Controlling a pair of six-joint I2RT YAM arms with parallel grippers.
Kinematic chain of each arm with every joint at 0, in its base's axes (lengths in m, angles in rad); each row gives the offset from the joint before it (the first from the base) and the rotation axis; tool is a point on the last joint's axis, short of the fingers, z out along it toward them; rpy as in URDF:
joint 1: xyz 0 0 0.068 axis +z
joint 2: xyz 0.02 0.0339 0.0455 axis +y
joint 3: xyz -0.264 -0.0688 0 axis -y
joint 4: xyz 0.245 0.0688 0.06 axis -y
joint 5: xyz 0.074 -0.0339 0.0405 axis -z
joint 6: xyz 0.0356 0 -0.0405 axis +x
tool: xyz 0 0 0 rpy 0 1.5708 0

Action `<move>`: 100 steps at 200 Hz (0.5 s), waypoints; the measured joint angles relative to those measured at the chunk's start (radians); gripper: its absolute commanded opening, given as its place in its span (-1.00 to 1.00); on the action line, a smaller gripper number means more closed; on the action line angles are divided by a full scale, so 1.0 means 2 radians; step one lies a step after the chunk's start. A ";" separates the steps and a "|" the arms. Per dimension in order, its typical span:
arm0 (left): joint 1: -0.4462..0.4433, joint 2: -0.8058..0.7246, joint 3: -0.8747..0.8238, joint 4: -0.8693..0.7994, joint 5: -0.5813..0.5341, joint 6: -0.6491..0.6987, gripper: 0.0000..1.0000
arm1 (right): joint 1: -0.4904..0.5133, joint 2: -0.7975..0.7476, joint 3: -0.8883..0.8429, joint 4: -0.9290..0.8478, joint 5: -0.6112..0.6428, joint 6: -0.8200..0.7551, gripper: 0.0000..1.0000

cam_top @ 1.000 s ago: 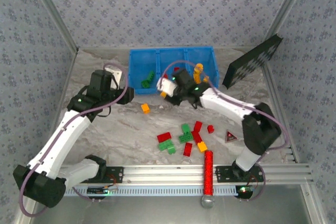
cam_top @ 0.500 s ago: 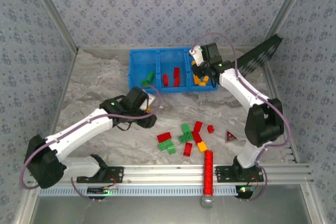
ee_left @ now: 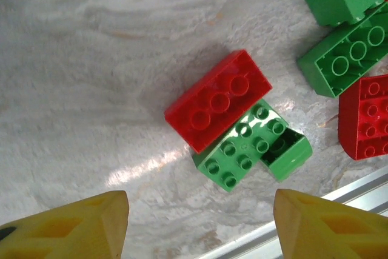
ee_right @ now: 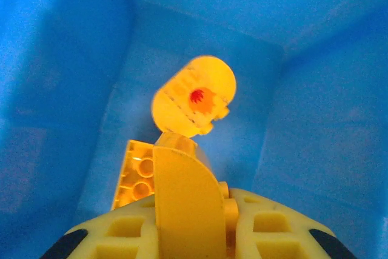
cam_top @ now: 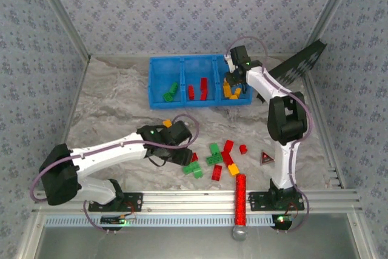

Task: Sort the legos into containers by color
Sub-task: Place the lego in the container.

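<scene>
1. Blue three-compartment bin (cam_top: 200, 65): stands at the far side of the marbled table (cam_top: 115, 107). Green bricks (cam_top: 171, 92) lie in the left compartment, red bricks (cam_top: 196, 91) in the middle, orange pieces (cam_top: 228, 93) in the right.
2. Right gripper (cam_top: 233, 82): reaches down inside the right compartment, fingers pressed together on an orange curved brick (ee_right: 185, 192) (it stands up between the pads). Beyond it lie a round orange piece (ee_right: 194, 96) and a studded orange brick (ee_right: 138, 180).
3. Left gripper (ee_left: 200, 228): fingers spread with nothing between them, low over the loose pile on the near half of the table.
4. Red studded brick (ee_left: 218, 100): just ahead of the left fingers, touching a green studded brick (ee_left: 239, 150) and partly overlapping it.
5. Rest of the pile: a green block (ee_left: 342, 59) and a red block (ee_left: 367, 116) lie to the right.
6. Lone orange brick (cam_top: 167, 123): on the table between the bin and the left arm.
7. Red glittery cylinder (cam_top: 241, 195): lies at the front rail.
</scene>
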 measured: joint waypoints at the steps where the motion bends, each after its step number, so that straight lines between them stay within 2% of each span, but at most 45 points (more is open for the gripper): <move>1: -0.001 0.000 0.000 0.000 0.000 -0.003 0.29 | 0.000 0.002 0.001 0.000 0.001 0.001 -0.68; 30: -0.039 0.006 0.022 -0.021 -0.016 -0.096 0.29 | -0.003 0.031 0.023 -0.009 0.027 0.018 -0.65; 60: -0.060 0.039 0.057 -0.036 -0.036 -0.160 0.29 | -0.004 0.051 0.038 -0.013 0.047 0.028 -0.62; 100: -0.091 0.091 0.097 -0.057 -0.056 -0.219 0.31 | -0.008 0.065 0.056 -0.017 0.046 0.036 -0.35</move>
